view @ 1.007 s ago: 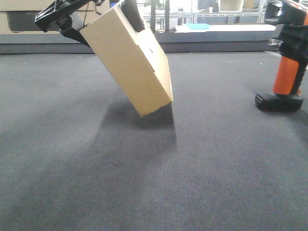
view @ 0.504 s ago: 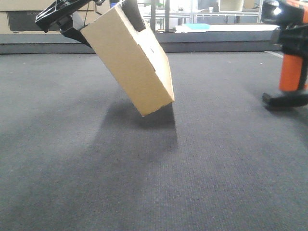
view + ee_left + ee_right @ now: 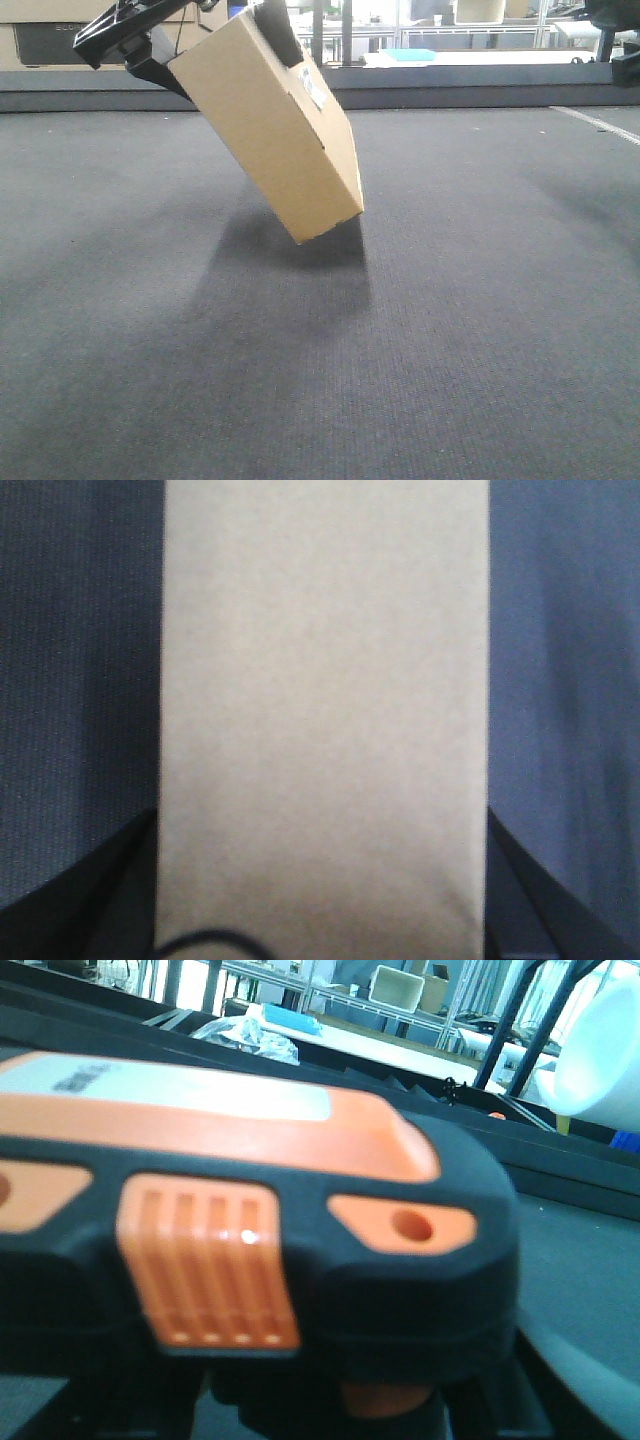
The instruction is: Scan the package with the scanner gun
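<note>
Low front view; wrist views tight on package point(image 3: 320, 710), scanner gun point(image 3: 250, 1220)

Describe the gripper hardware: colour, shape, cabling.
Left gripper: matte black, angular, flat bracket-like body; its fingers are black tapering wedges. A thin black cable loops near them. No markings visible. The right fingers show only as a dark wedge beside the scanner gun.

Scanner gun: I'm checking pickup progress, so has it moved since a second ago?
Yes. The scanner gun rose off the carpet and out of the front view's top right; it fills the right wrist view.
</note>
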Robot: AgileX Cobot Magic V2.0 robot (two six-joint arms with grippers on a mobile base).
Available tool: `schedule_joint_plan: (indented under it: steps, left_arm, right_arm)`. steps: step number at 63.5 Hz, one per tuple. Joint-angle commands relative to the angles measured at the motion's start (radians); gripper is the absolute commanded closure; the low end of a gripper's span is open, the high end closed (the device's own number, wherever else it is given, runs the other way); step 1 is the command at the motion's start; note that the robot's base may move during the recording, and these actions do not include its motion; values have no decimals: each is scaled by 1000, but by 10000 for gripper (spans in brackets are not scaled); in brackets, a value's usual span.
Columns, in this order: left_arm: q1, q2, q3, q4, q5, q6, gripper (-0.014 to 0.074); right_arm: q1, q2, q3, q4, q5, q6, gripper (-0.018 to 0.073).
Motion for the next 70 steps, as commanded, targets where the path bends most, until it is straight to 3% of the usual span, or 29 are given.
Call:
schedule_joint_plan:
  steps: [1,20,32,42,56,70]
  left_arm:
    - [-5,-3,-4,-11,-12,1,707]
    - [-5,-3,-4,-11,-12,1,707]
    - [-5,-3,-4,-11,-12,1,707]
    - [-5,-3,-4,-11,-12,1,707]
    - [-5,-3,-4,-11,-12,1,707]
    - [-5,-3,-4,-11,-12,1,707]
  right_arm:
    - [-1,-18,-7,-3,-64,-19,721]
    - [-1,-18,-7,-3,-64,-14,721]
    - [-1,-27,-7,-7,-64,218,721]
    - [-1,-17,-7,-96,-83,471,721]
    - [-1,92,-7,-137,-285,628,722]
    - [-1,159,-7,-139,-343,636,722]
